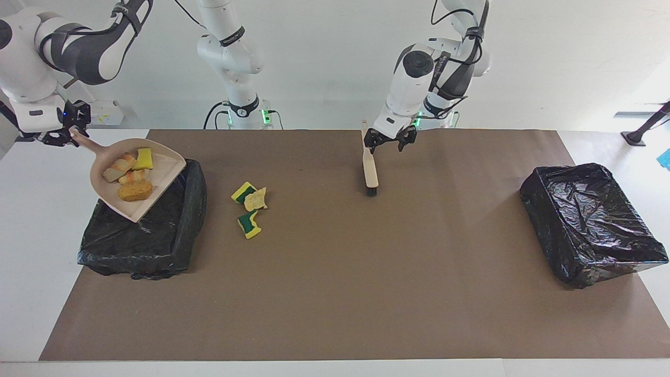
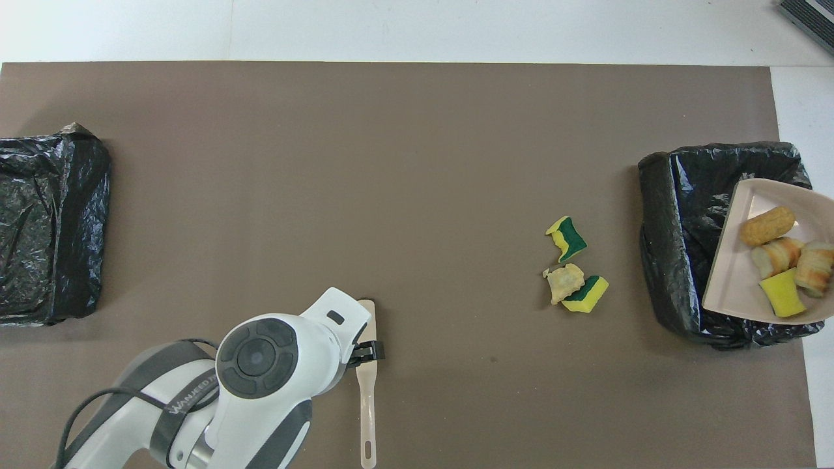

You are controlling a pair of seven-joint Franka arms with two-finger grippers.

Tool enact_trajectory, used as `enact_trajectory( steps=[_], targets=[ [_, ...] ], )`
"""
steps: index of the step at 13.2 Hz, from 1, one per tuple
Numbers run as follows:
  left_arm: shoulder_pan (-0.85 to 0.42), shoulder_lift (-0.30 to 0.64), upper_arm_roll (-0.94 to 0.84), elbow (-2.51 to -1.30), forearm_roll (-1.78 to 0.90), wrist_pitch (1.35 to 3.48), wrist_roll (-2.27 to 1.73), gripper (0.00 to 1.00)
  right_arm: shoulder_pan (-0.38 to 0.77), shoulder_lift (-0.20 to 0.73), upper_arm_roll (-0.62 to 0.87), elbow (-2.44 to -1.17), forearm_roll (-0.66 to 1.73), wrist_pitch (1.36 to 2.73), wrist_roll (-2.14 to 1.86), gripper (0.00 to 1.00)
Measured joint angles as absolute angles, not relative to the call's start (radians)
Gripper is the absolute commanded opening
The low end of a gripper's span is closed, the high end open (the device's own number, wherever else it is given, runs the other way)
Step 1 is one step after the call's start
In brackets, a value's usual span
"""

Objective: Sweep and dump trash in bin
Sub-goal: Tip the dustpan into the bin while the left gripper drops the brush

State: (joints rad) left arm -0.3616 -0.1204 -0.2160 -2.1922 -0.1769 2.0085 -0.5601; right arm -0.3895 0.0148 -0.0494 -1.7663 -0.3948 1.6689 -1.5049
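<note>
My right gripper (image 1: 64, 135) is shut on the handle of the beige dustpan (image 1: 165, 165) and holds it tilted over the black-lined bin (image 1: 172, 225) at the right arm's end. Several trash scraps (image 1: 131, 175) lie in the pan (image 2: 733, 286), seen from overhead too (image 2: 778, 254). Three more scraps (image 1: 250, 203), two green-backed sponge pieces and a tan chunk, lie on the mat beside that bin (image 2: 674, 247) and show from overhead (image 2: 573, 277). My left gripper (image 1: 388, 145) is open just over the brush (image 1: 370, 170), which lies on the mat with its handle toward the robots (image 2: 368, 397).
A second black-lined bin (image 1: 591, 220) stands at the left arm's end of the brown mat (image 1: 366, 288); it also shows in the overhead view (image 2: 45, 228).
</note>
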Motion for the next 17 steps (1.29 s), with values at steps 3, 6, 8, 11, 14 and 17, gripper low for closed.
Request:
enact_trajectory(
  steps=[3, 6, 8, 11, 14, 17],
  targets=[
    [-0.228, -0.078, -0.214, -2.095, -0.175, 1.955, -0.357, 1.0, -0.385, 0.002, -0.042, -1.787, -0.556, 1.667, -1.505, 0.0],
    [-0.099, -0.073, -0.212, -2.025, -0.167, 1.887, -0.188, 1.0, -0.344, 0.0, -0.033, -1.789, -0.689, 1.667, -1.505, 0.0],
    [-0.034, -0.073, -0.212, -1.967, -0.143, 1.823, -0.111, 1.0, -0.306, 0.0, -0.03, -1.788, -0.72, 1.663, -1.505, 0.0],
    [0.063, -0.073, -0.211, -1.877, -0.137, 1.724, 0.005, 1.0, -0.271, 0.001, -0.026, -1.762, -0.751, 1.626, -1.505, 0.0],
    [0.094, -0.072, -0.211, -1.805, -0.101, 1.652, 0.023, 1.0, -0.251, 0.001, -0.024, -1.739, -0.785, 1.587, -1.505, 0.0],
    [0.102, -0.07, -0.212, -1.769, -0.087, 1.633, 0.022, 1.0, -0.25, 0.001, -0.024, -1.727, -0.808, 1.586, -1.505, 0.0]
  ],
)
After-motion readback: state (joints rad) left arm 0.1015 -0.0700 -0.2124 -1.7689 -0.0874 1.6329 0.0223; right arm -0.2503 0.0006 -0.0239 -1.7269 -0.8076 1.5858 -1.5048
